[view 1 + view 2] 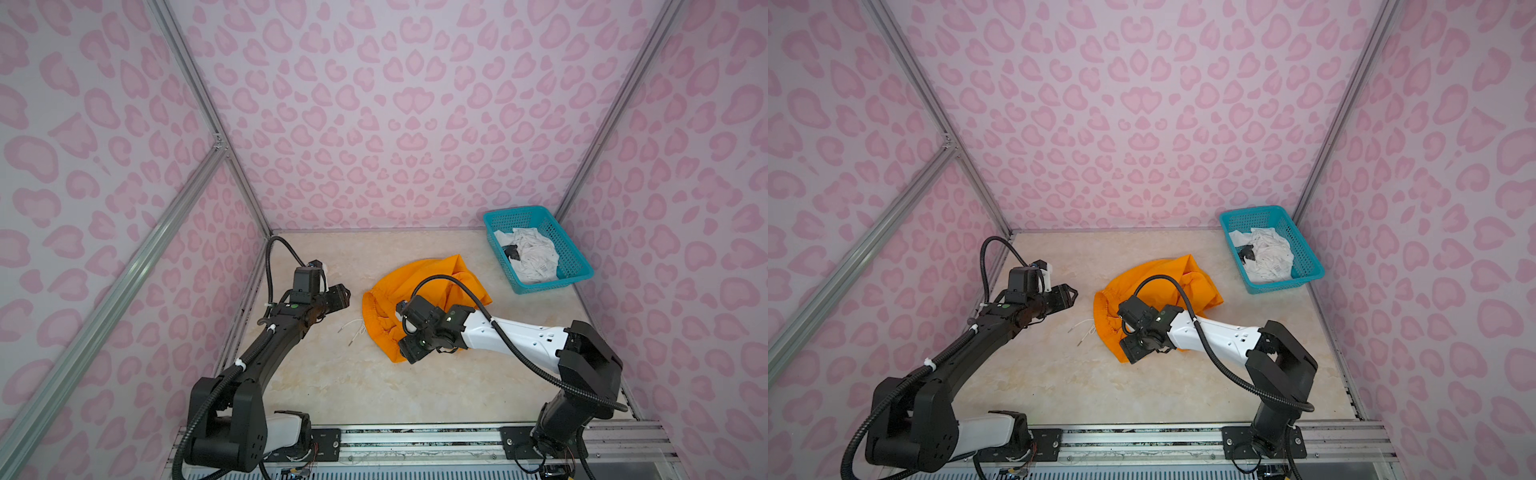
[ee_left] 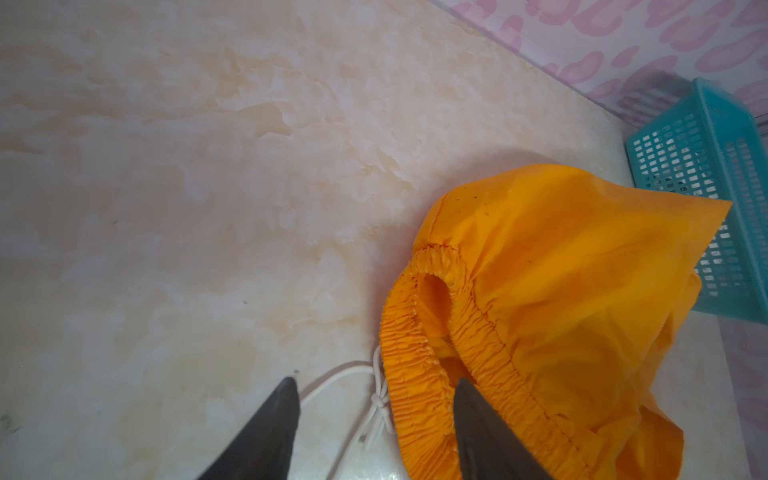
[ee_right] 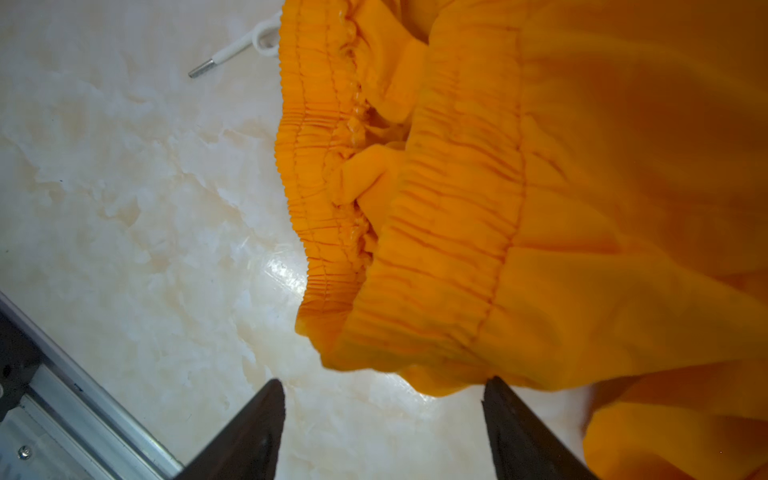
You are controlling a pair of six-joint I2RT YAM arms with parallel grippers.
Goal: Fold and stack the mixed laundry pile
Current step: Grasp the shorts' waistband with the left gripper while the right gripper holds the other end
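The orange shorts (image 1: 432,282) (image 1: 1167,276) lie crumpled mid-table, elastic waistband toward the left, white drawstring (image 1: 353,330) (image 2: 374,399) trailing on the table. The white T-shirt (image 1: 530,253) (image 1: 1268,251) lies bunched in the teal basket. My left gripper (image 1: 343,297) (image 2: 377,379) hovers open just left of the waistband, nothing held. My right gripper (image 1: 405,351) (image 3: 384,379) is open at the near edge of the shorts (image 3: 540,208); the cloth lies just past its fingertips, with bare table between them. The right arm covers part of the shorts.
The teal perforated basket (image 1: 515,212) (image 1: 1250,212) (image 2: 706,137) stands at the back right corner against the pink patterned walls. An aluminium rail (image 1: 415,436) runs along the front edge. Bare marble-look tabletop (image 1: 332,382) spreads at the front and left.
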